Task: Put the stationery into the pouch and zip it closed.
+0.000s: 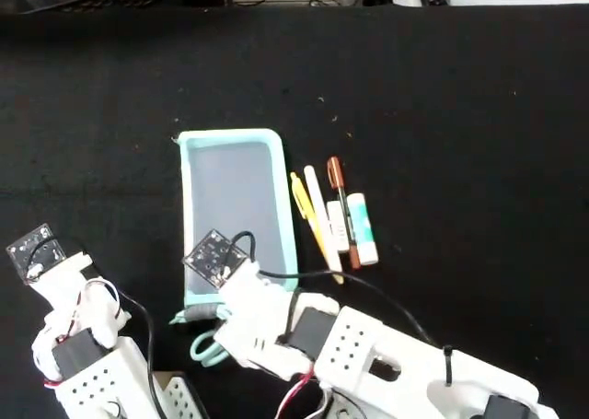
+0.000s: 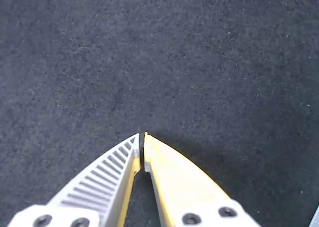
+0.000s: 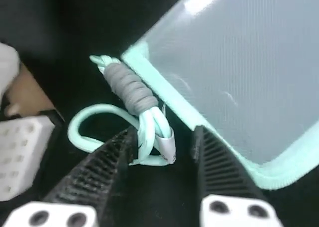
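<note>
Your R gripper [image 3: 164, 132] — jaws spread, zip pull [image 3: 167, 145] of pouch [image 3: 239, 67] between them. L gripper [image 2: 141, 136] — jaws pressed together over tabletop [image 2: 149, 47].

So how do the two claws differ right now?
The left gripper is shut, tips together; the right gripper is open. The left gripper's fingers are white and yellow; the right gripper's are black. The left gripper hangs over bare black table; the right gripper has the zip pull of the pouch between its fingers. Both are two-fingered and hold nothing.
</note>
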{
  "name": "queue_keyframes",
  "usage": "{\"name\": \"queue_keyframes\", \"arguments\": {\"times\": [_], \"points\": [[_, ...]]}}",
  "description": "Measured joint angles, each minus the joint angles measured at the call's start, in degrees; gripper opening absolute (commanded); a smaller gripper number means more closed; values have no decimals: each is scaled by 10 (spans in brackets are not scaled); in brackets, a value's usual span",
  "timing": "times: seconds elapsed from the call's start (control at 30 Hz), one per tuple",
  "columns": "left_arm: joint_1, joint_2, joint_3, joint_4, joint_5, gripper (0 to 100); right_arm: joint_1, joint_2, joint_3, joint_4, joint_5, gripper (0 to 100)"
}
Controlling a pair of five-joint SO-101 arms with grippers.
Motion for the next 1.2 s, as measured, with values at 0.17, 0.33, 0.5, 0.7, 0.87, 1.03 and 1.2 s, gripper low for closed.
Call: {"name": "queue_keyframes", "arguments": {"times": [0.17,0.33,0.5,0.7,0.87,1.03,1.2], "points": [[0,0,0,0,0,30,1,0,10,0,0,16],[0,0,0,0,0,30,5,0,14,11,0,13],[0,0,0,0,0,30,84,-1,3,95,0,12],[0,0,0,0,0,30,223,-1,-36,154,0,13],[0,0,0,0,0,30,330,-1,-98,159,0,13],[0,0,0,0,0,32,350,-1,-135,171,0,15],[0,0,0,0,0,33,350,-1,-152,177,101,15]]}}
